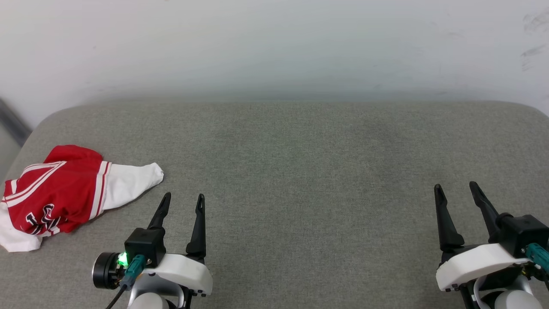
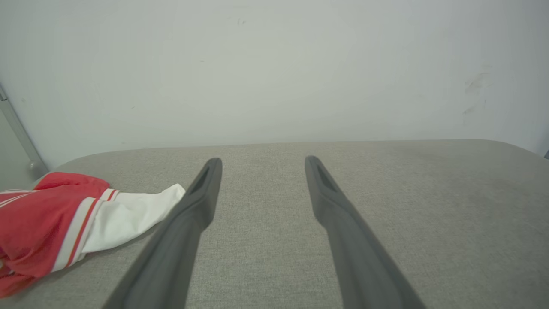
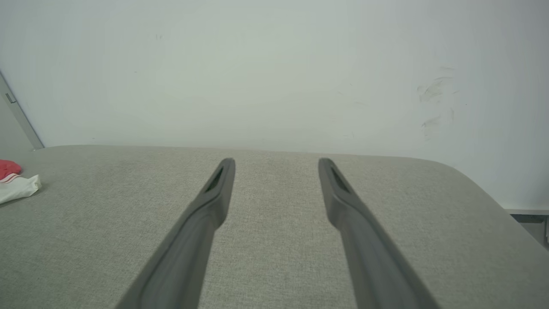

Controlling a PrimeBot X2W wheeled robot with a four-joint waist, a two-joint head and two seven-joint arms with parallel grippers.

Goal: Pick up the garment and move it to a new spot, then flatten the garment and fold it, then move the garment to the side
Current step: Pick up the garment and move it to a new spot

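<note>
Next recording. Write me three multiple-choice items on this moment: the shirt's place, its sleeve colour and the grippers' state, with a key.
1. Where on the grey cushion does the shirt lie?
A. in the centre
B. at its left end
C. at its right end

2. What colour is the shirt's outstretched sleeve?
A. blue
B. black
C. white

3. How do the left gripper and the right gripper stand?
A. both open and empty
B. left shut on the shirt
C. both shut

Key: 1 B, it lies crumpled to the left of the left gripper. 2 C, the sleeve reaching toward that gripper is white. 3 A, both stand spread over bare cushion.
</note>
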